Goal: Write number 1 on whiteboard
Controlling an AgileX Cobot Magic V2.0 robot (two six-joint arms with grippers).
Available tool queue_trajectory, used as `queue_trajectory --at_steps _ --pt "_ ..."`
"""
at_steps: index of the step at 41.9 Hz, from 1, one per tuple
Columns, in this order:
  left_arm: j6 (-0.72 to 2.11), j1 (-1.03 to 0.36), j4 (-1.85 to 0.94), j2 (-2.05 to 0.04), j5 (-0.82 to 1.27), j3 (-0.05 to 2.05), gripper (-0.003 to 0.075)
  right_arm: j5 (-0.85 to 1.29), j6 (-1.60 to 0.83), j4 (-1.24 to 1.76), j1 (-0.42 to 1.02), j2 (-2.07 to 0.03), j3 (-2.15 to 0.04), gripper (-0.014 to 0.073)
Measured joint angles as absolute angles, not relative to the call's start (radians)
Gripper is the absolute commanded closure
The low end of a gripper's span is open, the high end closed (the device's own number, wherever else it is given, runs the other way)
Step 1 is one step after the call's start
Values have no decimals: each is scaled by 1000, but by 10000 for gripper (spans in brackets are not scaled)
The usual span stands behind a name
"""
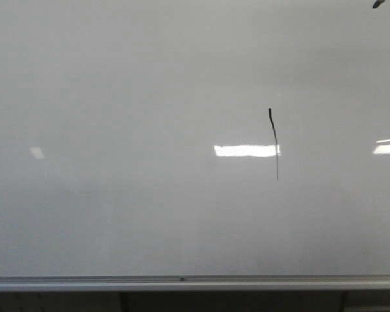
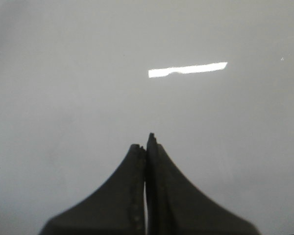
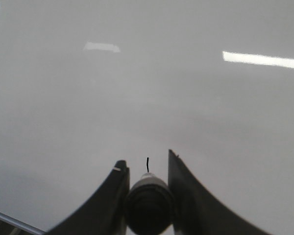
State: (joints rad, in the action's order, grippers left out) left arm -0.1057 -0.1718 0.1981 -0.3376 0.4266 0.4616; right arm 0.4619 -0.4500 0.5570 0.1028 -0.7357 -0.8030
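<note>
Stroke for the number 1 (image 1: 273, 143) already standing right of centre on the whiteboard (image 1: 117, 97), seeming complete; right gripper (image 3: 146, 196) clamping marker (image 3: 148, 200), left gripper (image 2: 146, 147) pressing together, empty.

Large glossy grey-white whiteboard (image 1: 117, 97) runs past the front view's top and side edges. Small dark object (image 1: 377, 4), cut by the front view's top edge, unidentifiable. Rounded dark marker-like body (image 3: 148, 205) between the right hand's fingers (image 3: 186, 200), tip hidden; black stroke (image 3: 147, 165) beyond it partly hidden.
</note>
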Motion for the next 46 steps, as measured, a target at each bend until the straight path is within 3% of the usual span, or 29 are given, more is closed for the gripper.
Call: queue_trajectory --at_steps 6,10,12,17,23,38,46 --pt "-106 -172 196 -338 427 462 734 468 -450 559 103 -735 -803 655" --pt "-72 -174 169 -350 422 469 659 502 -450 565 110 -735 -803 655" --pt "-40 -184 141 -373 428 483 587 521 -452 568 118 -740 -803 655" --pt "85 -241 0 -488 457 559 321 607 -473 576 150 -774 -803 655" --pt "213 -354 -127 -662 577 680 121 724 -497 595 182 -833 -838 655" --pt "439 -794 -278 -1059 769 924 122 1029 -733 852 220 -978 -978 655" --pt "459 -906 -309 -1168 786 1013 123 1154 -824 947 220 -1020 -997 655"
